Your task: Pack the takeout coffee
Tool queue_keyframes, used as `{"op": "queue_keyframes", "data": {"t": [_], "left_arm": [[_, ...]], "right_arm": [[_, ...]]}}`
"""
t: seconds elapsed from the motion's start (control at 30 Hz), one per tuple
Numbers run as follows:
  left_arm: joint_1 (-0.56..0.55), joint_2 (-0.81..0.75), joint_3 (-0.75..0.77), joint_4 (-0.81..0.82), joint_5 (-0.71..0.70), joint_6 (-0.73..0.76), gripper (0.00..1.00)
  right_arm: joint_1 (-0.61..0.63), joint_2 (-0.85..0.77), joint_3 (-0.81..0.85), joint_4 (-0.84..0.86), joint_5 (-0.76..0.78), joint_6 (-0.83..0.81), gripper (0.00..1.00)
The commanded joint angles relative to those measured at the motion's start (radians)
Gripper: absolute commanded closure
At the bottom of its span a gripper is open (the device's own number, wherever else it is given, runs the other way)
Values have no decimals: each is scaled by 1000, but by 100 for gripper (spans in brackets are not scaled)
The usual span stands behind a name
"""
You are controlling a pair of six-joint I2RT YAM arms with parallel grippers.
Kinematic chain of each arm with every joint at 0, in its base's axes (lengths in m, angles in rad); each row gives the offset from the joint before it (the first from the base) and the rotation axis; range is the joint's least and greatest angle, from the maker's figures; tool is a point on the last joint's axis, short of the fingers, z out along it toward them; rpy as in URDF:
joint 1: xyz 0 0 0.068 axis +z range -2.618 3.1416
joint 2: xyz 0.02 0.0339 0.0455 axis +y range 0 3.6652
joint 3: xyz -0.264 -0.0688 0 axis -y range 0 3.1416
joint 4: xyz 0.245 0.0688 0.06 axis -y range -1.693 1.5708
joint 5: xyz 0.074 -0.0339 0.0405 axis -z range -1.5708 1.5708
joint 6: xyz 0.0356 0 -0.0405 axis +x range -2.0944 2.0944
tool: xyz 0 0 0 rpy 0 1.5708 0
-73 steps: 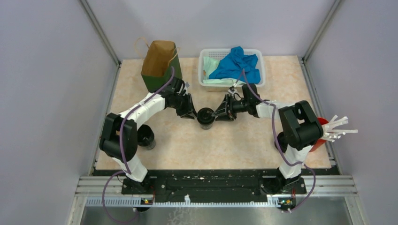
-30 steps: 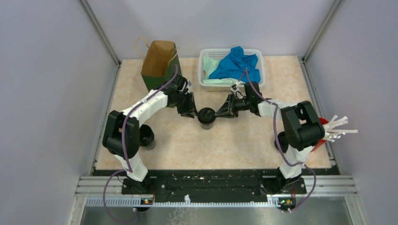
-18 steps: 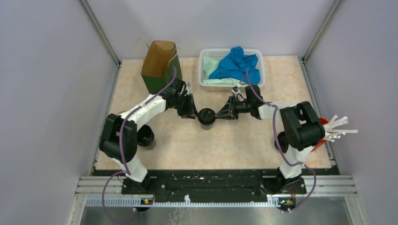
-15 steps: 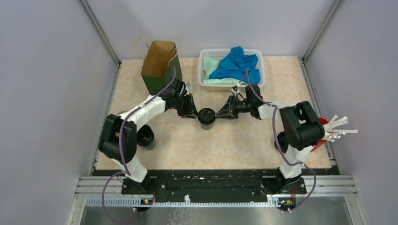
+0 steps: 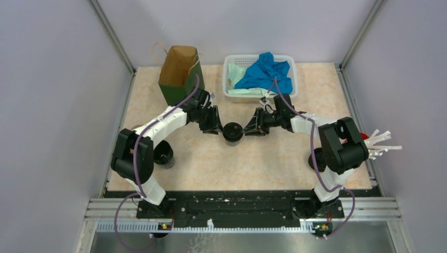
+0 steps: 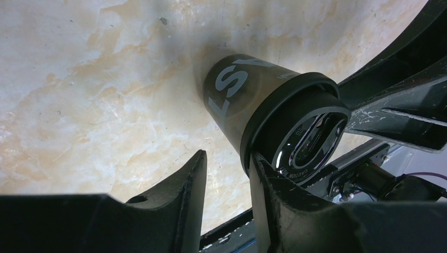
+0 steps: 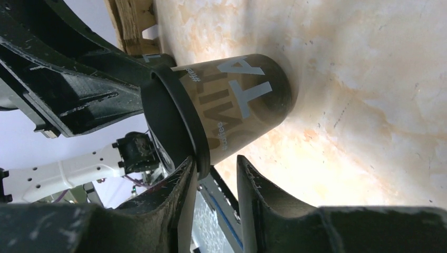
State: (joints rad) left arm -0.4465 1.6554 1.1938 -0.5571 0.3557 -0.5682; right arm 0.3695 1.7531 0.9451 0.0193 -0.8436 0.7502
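Observation:
One takeout coffee point(image 5: 232, 132), a black cup with a black lid, stands upright mid-table between my two grippers. My left gripper point(image 5: 217, 128) is at its left and my right gripper point(image 5: 245, 129) at its right. The left wrist view has the cup point(image 6: 248, 89) just beyond the left gripper point(image 6: 227, 158), which is open, with one finger point(image 6: 269, 190) against the lid rim. In the right wrist view the right gripper point(image 7: 216, 161) is open, and the cup's point(image 7: 237, 105) lid rim rests at one fingertip point(image 7: 187, 171). A second identical cup point(image 5: 164, 154) stands by the left arm.
A green paper bag point(image 5: 178, 71) stands upright at the back left, just behind the left arm. A white basket point(image 5: 230, 90) with a blue cloth sits at the back centre. A red cup with white sticks point(image 5: 377, 143) is at the right edge, partly hidden by the right arm.
The left gripper has opened a little and the right one has closed a little at the cup's lid. The right arm's elbow has shifted slightly to the right. The cup stays where it was.

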Motion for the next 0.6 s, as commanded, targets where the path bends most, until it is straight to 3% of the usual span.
{"op": "queue_keyframes", "data": {"t": [0.0, 0.57], "left_arm": [[-17, 24, 35, -96, -31, 38, 58], [-27, 61, 121, -108, -15, 40, 54]], "right_arm": [[17, -47, 26, -75, 53, -17, 65], [-18, -41, 53, -25, -11, 38, 56]]}}
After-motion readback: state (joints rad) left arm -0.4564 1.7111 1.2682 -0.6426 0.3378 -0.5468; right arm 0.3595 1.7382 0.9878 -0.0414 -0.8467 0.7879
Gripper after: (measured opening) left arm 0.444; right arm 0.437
